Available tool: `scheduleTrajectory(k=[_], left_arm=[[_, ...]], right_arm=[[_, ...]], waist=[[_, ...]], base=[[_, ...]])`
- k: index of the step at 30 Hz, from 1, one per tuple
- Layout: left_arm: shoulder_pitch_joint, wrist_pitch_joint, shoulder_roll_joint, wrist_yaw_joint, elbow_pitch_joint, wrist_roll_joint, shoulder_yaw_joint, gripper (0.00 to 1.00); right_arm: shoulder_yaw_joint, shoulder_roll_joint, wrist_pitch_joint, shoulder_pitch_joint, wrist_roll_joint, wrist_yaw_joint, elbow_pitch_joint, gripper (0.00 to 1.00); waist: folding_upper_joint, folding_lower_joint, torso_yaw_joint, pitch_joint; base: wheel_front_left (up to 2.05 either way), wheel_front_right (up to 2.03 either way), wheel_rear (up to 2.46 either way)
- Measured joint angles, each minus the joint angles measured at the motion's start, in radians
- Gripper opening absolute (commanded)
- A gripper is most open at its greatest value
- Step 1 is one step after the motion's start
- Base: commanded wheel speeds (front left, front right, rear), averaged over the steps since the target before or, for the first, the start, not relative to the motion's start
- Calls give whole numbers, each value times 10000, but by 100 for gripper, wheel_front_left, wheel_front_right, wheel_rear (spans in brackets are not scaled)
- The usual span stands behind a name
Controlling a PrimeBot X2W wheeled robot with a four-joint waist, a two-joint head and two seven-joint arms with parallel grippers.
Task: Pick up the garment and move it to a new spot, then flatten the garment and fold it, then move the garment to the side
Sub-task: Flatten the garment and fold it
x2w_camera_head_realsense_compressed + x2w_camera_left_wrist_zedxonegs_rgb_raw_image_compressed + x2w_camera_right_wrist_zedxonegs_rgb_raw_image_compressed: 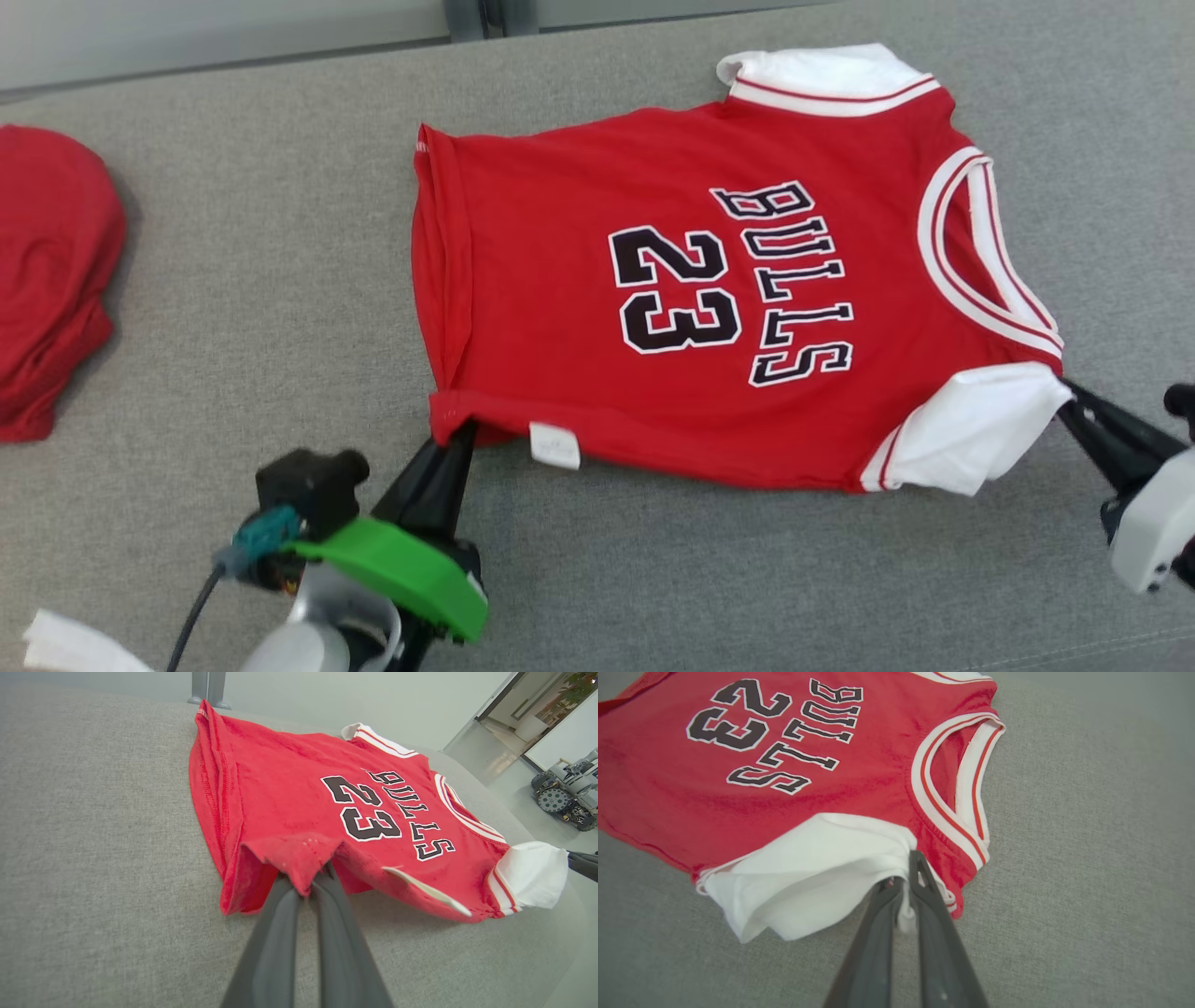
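The garment [709,280] is a red jersey with white sleeves and black "BULLS 23" lettering, spread on the grey cloth table, collar to the right. My left gripper [459,437] is shut on the near corner of its hem; in the left wrist view the gripper [308,884] pinches a lifted fold of the garment [327,812]. My right gripper [1069,397] is shut on the near white sleeve; in the right wrist view the gripper [903,886] pinches white cloth of the garment [784,774].
Another red cloth [51,271] lies bunched at the table's left edge. A white scrap [75,644] shows at the bottom left. The grey table [280,280] runs on beyond the jersey. A wheeled machine [567,788] stands on the floor past the table.
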Motion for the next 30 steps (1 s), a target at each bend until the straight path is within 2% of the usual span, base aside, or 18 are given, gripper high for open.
scheduleTrajectory(k=[5,9,10,11,12,13,16,20,25,30], left_arm=[[-1987,732,-169,-71,882,105,77,0],[-3213,1064,-303,-81,1950,322,21,0],[-3415,1246,-395,-84,2339,274,-25,0],[-3589,1354,-462,-155,2732,343,-161,22],[-3745,1329,-564,-169,3043,387,-228,75],[-3873,1214,-642,-255,3235,385,-236,100],[-4126,794,-683,-282,3756,464,-155,100],[-3571,571,-562,-150,3498,349,4,100],[-2236,830,-374,140,2422,54,-2,100],[-2107,1018,-301,370,2173,132,-150,100]], right_arm=[[447,-880,828,-1816,612,0,27,0],[851,-1137,1239,-2866,732,0,426,0],[934,-1083,1302,-3115,700,0,635,4],[1022,-970,1310,-3369,598,0,849,64],[1070,-821,1266,-3574,443,2,1043,100],[1037,-629,1143,-3718,410,0,1225,100],[853,-144,604,-3904,366,2,1616,100],[222,-98,136,-3271,307,0,1542,100],[-105,21,642,-1856,389,0,1007,100],[-485,520,1014,-1827,-25,0,1020,100]], waist=[[0,0,156,670],[0,1,298,1140],[0,0,338,1253],[0,1,376,1362],[0,1,410,1457],[0,1,432,1525],[0,1,455,1665],[0,1,343,1593],[0,1,6,1551],[0,1,-76,1842]], base=[[0,0,0],[0,0,0],[0,0,0],[0,0,0],[0,0,0],[0,0,0],[0,0,0],[0,0,0],[0,0,0],[0,0,0]])
